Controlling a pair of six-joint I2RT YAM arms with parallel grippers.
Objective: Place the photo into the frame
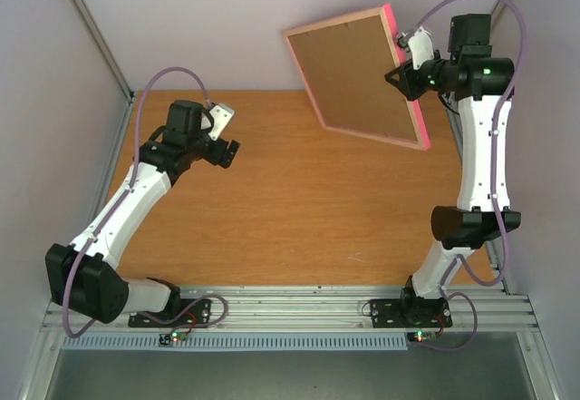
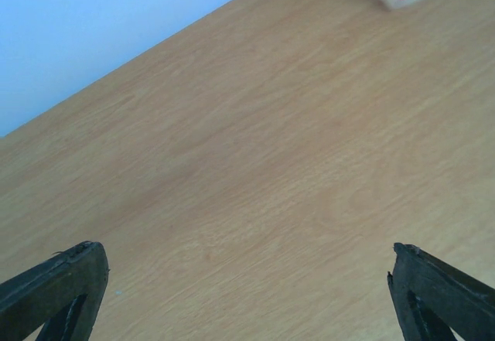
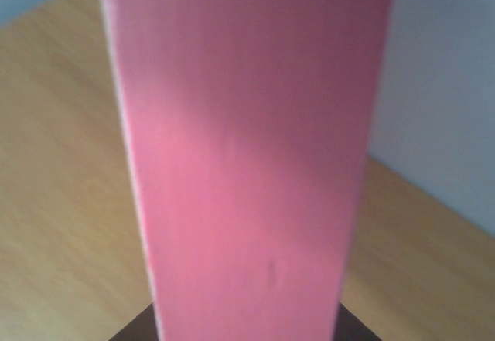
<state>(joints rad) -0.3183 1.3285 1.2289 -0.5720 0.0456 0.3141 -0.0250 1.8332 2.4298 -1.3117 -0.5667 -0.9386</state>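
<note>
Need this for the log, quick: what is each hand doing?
Left hand: open, empty.
Right hand: closed on the thin pink rectangular picture frame.

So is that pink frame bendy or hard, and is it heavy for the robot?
Probably hard: the frame looks flat though the right gripper pinches only one edge. Likely light, since that one small pinch seems enough to hold it up. It could slip or swing, gripped just on its thin pink rim.

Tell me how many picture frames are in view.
1. The pink frame is held up at the far right by the right pincer, its brown backing facing the top camera. None seems hidden.
</note>
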